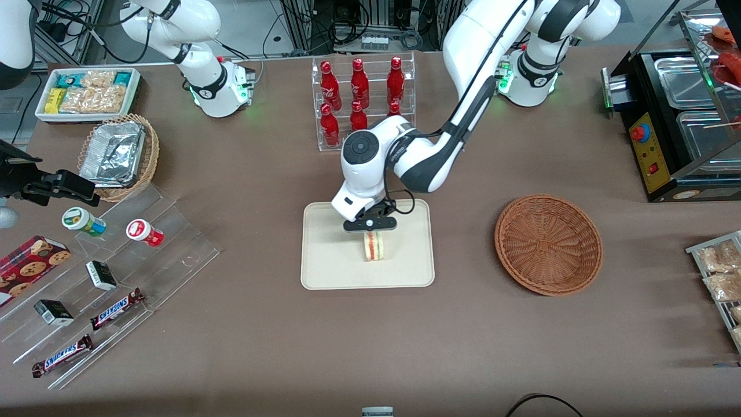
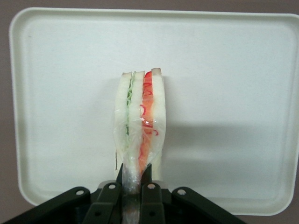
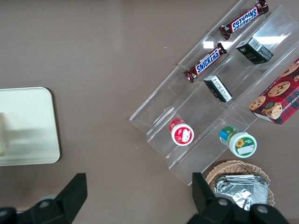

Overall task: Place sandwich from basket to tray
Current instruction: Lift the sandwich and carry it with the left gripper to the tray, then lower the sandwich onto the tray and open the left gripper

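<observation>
The sandwich hangs from my left gripper just above the cream tray, near the tray's middle. Its red and green layers face the front camera. My left gripper is directly above it, shut on the clear wrap at the wedge's top end. In the left wrist view the fingers pinch the wrapped end of the sandwich, with the tray filling the view beneath it. The reddish-brown basket sits empty beside the tray, toward the working arm's end of the table.
A clear rack of red bottles stands farther from the front camera than the tray. Toward the parked arm's end are a tan basket with foil containers, a white snack bin and acrylic steps with snacks. A black machine stands at the working arm's end.
</observation>
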Tool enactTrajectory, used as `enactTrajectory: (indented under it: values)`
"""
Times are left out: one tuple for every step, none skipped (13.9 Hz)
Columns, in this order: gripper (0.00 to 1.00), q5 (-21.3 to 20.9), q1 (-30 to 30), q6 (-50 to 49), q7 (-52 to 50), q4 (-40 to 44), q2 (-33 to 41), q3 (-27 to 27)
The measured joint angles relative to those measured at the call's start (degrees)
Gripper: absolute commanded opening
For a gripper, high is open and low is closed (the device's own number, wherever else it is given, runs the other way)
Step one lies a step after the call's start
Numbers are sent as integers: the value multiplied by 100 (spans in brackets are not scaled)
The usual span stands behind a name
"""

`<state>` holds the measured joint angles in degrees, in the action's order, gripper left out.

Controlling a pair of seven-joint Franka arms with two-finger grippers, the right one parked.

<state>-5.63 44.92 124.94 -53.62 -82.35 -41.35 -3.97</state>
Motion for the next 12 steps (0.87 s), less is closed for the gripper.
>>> enactTrajectory:
  values:
    - [0,0,29,74,-1,15,-43,-1]
    - [6,0,54,151,-1,16,-76,-1]
    - [50,0,75,211,-1,17,-110,-1]
    - [92,0,84,252,-1,18,-143,-1]
    - [98,-1,86,266,0,18,-172,-1]
    - [98,-4,85,283,2,22,-182,3]
    - [99,-4,84,286,3,42,-181,10]
    - [99,-4,78,285,3,74,-179,21]
    - [99,-4,68,276,3,120,-161,39]
    - [99,-3,55,212,0,180,-112,68]
    - [99,-1,24,77,-14,235,-21,104]
    - [99,0,-55,-76,-22,277,122,125]
